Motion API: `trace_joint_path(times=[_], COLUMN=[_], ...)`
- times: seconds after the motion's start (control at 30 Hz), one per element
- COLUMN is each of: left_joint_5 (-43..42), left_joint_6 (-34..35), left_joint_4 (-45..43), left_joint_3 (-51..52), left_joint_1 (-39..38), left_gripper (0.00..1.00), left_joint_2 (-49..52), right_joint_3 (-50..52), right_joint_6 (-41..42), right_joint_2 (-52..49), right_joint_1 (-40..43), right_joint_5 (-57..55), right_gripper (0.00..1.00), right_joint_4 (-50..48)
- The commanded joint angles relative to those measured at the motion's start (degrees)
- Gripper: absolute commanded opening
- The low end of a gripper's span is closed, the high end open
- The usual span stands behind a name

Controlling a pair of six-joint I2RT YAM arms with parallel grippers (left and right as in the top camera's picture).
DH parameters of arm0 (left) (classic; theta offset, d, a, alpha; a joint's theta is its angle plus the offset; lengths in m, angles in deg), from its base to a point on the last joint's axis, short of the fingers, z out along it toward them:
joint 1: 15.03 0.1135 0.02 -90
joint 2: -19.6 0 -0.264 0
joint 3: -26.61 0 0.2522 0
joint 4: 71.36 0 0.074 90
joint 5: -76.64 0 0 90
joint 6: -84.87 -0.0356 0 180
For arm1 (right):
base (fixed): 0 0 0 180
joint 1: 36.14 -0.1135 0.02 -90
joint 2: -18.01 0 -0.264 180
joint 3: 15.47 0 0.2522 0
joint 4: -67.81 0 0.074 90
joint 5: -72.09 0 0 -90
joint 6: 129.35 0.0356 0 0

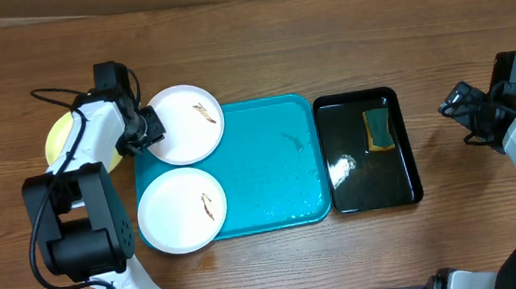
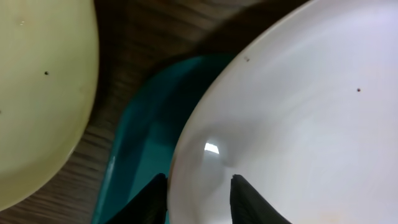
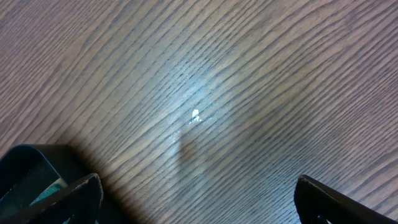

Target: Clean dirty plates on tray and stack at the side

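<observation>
White plate [image 1: 184, 123] lies ahead of your left hand [image 2: 199, 183], overhanging the tray [image 1: 269, 162] corner; the hand straddles its near rim, half-closed, grip not confirmable. Right hand [image 3: 198, 182], spread, sits well apart.

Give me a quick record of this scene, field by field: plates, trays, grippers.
upper white plate: brown smear, overhangs tray's back edge
lower white plate: brown smear, overhangs tray too
yellow-green plate: on table, left of tray
left gripper: straddles upper white plate's rim
right gripper: open, over table
black tray: holds sponge
</observation>
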Motion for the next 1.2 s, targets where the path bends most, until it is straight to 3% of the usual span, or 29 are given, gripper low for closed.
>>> trace_joint_path(times=[0.0,0.23,0.8,1.17], left_joint_5=[-0.4,-0.5,-0.5,-0.4], left_joint_6=[-0.9,-0.9,-0.9,-0.6], left_joint_4=[-0.3,-1.5,-1.0,0.5], left_joint_3=[0.6,0.6,0.6,0.6], left_joint_1=[-1.8,-6.3,-21.4,-24.5], left_gripper=[0.34,0.29,0.33,0.34], left_joint_2=[0.1,0.1,0.1,0.1], right_joint_3=[0.3,0.3,0.3,0.3], right_joint_6=[0.1,0.1,0.1,0.1], right_joint_2=[1.3,1.3,1.3,1.3], right_joint_1=[0.3,0.3,0.3,0.3], right_joint_5=[0.0,0.0,0.0,0.0], right_gripper=[1.0,1.0,1.0,1.0], right_joint_4=[-0.3,-0.3,-0.3,-0.3])
